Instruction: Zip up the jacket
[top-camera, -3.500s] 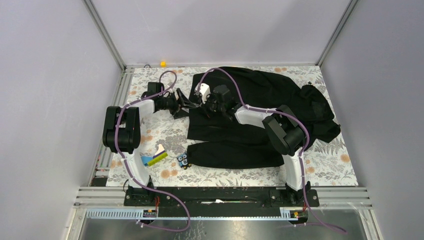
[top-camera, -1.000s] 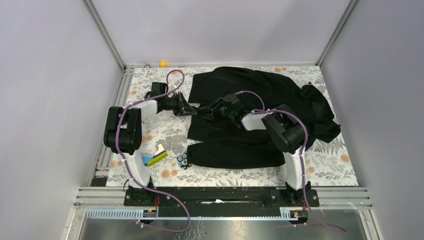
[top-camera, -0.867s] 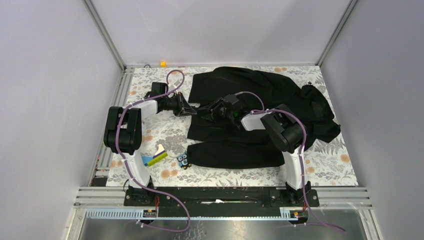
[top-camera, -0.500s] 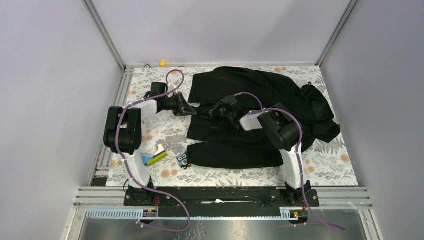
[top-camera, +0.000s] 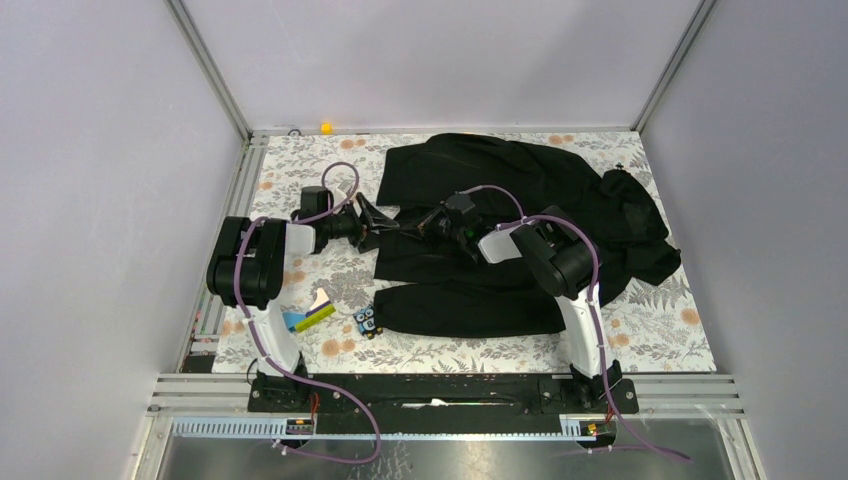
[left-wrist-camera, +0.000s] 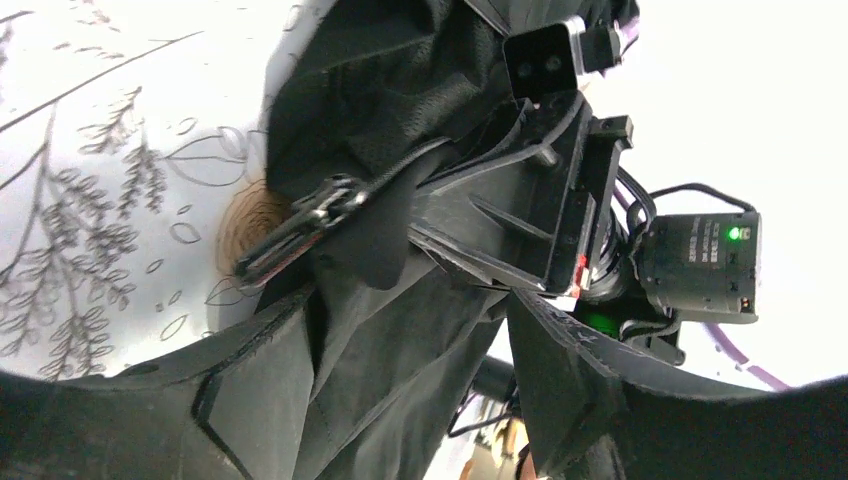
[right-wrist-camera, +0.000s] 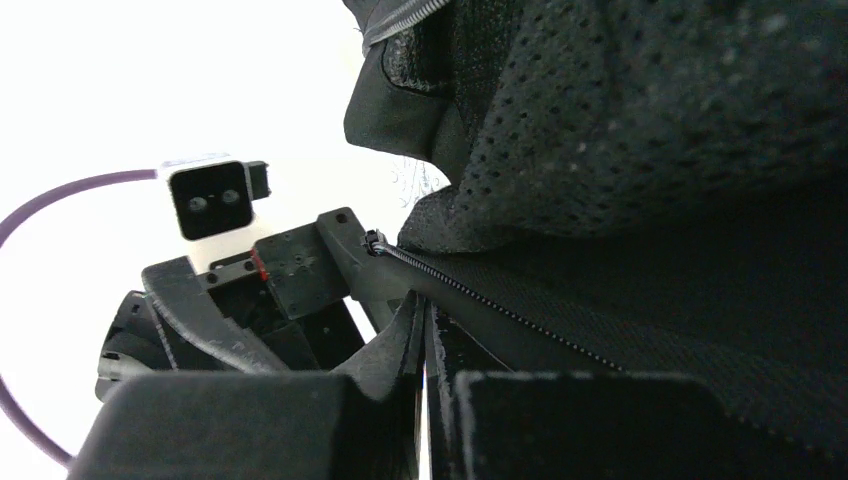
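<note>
The black jacket (top-camera: 520, 190) lies spread on the flowered table, hood to the right. Both grippers meet at its left front edge. My right gripper (top-camera: 425, 222) is shut on the fabric edge beside the zipper; in the right wrist view its jaws (right-wrist-camera: 425, 340) are pressed together just under the line of zipper teeth (right-wrist-camera: 480, 300). My left gripper (top-camera: 378, 224) faces it. In the left wrist view its jaws (left-wrist-camera: 410, 400) stand apart with loose jacket fabric (left-wrist-camera: 370, 340) hanging between them. A metal zipper slider (left-wrist-camera: 290, 228) lies just ahead.
A yellow-and-blue card (top-camera: 310, 317) and a small blue toy (top-camera: 367, 320) lie on the table near the left arm. A small yellow block (top-camera: 326, 127) sits at the back rail. Grey walls enclose the table on three sides.
My left arm has drawn back toward the near side, its wrist now lower on the table. The right gripper has turned far round but barely moved along the jacket edge.
</note>
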